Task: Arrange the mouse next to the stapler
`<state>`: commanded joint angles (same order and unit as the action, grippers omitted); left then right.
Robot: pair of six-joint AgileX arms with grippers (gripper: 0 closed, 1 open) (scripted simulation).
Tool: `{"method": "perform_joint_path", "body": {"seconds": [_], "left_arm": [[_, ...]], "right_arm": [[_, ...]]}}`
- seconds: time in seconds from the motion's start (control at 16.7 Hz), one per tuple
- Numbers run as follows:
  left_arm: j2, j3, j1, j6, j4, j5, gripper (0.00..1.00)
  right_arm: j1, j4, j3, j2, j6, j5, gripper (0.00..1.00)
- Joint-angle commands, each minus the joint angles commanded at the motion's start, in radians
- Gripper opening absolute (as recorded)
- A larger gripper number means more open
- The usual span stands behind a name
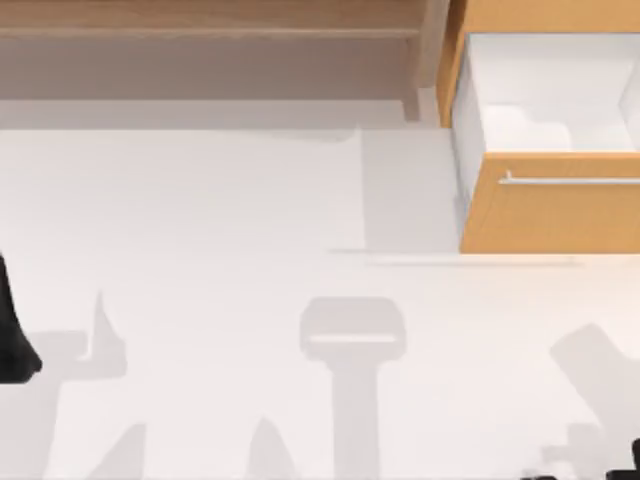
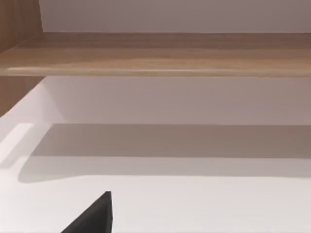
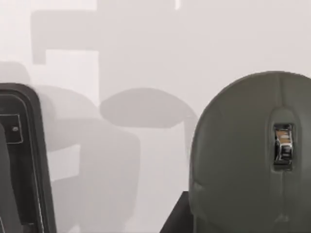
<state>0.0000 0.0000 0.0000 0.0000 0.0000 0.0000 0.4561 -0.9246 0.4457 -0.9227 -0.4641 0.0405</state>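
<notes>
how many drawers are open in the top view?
1: the orange drawer at the table's back right, pulled open, white inside. Others may lie beyond the picture's edge.

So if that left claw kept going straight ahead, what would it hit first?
Likely the wooden shelf at the table's back, or the wall beneath it; depth is unclear. The white table ahead of the left gripper looks free up to there.
</notes>
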Motion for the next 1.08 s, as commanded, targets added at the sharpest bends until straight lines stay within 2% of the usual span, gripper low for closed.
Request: {"method": "perform_joint_path", "body": {"seconds": [0.48,1.08], "left_arm": [[0.000,0.000,0.000,0.000,0.000,0.000,1.00],[0.000,0.000,0.000,0.000,0.000,0.000,1.00]], "right_arm": [[-0.001,-0.003,-0.037,-0.031,0.001,-0.001,0.00],[-0.001,-0.003,-0.037,-0.031,0.001,-0.001,0.75]]}}
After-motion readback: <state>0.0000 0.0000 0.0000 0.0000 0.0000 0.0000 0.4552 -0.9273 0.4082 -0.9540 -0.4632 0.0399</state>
